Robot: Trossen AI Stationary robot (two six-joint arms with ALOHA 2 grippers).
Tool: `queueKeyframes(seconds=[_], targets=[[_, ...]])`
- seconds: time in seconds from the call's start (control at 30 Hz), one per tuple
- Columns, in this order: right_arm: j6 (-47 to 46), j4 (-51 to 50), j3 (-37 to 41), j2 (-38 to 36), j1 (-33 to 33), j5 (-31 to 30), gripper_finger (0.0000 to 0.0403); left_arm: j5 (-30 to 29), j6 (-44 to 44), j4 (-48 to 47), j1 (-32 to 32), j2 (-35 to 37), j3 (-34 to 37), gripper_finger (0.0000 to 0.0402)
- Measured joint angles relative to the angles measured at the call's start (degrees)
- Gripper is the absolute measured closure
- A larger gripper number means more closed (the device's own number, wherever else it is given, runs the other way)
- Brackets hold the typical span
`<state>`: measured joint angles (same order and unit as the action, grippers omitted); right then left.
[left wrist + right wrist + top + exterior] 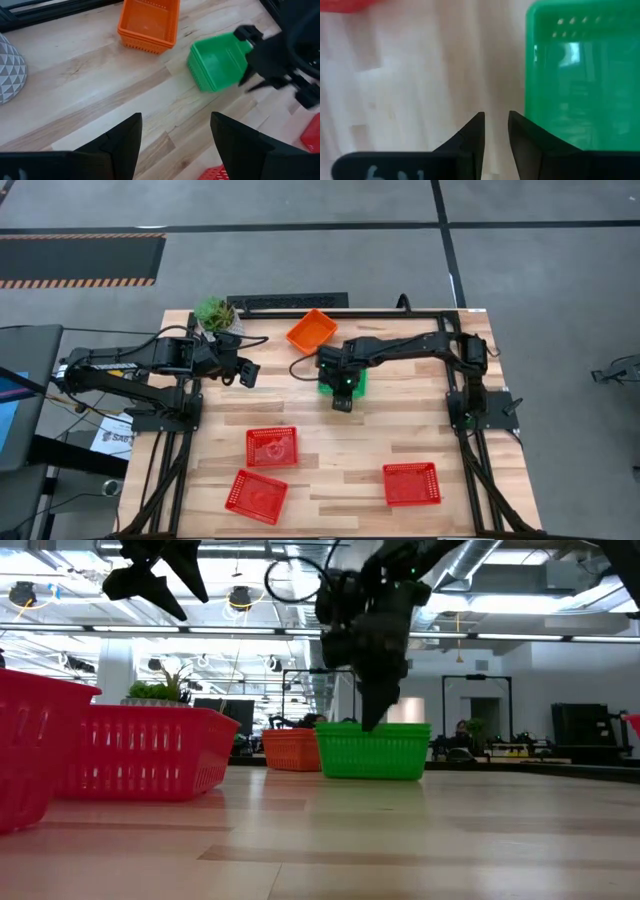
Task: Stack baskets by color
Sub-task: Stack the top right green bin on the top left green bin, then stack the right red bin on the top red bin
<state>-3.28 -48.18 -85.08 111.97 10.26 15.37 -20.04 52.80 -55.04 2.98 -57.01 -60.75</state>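
Although the orange baskets [311, 330] at the far middle of the table [340, 470] and the green baskets [357, 383] just near them each look like nested piles, how many sit in each cannot be told. The three red baskets are clearly unstacked: one [272, 447] and another [256, 495] lie near-left, the third [411, 484] near-right, so red remains to be done. The green pile's long axis runs roughly left to right; the orange pile sits turned at an angle. The right claw [341, 402] hovers at the green pile's left rim, fingers nearly together, grasping nothing. The left claw [247, 373] waits spread open, far-left.
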Motion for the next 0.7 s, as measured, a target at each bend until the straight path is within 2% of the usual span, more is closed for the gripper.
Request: queueKeyframes(seconds=[0.13, 0.5, 0.7], targets=[[-0.36, -0.38, 1.75, 0.06, 2.24, -4.13, 0.0292, 0.1, -0.02, 0.02, 0.0, 0.0, 0.0, 0.0178], [-1.38, -5.32, 1.79, -0.34, 9.38, -4.61, 0.0292, 0.21, 0.11, 0.02, 0.02, 0.0, 0.0, 0.0178], [-1.52, -10.62, 1.71, -7.98, 10.27, -3.56, 0.0292, 0.25, -0.9, 0.02, 0.02, 0.0, 0.0, 0.0178]])
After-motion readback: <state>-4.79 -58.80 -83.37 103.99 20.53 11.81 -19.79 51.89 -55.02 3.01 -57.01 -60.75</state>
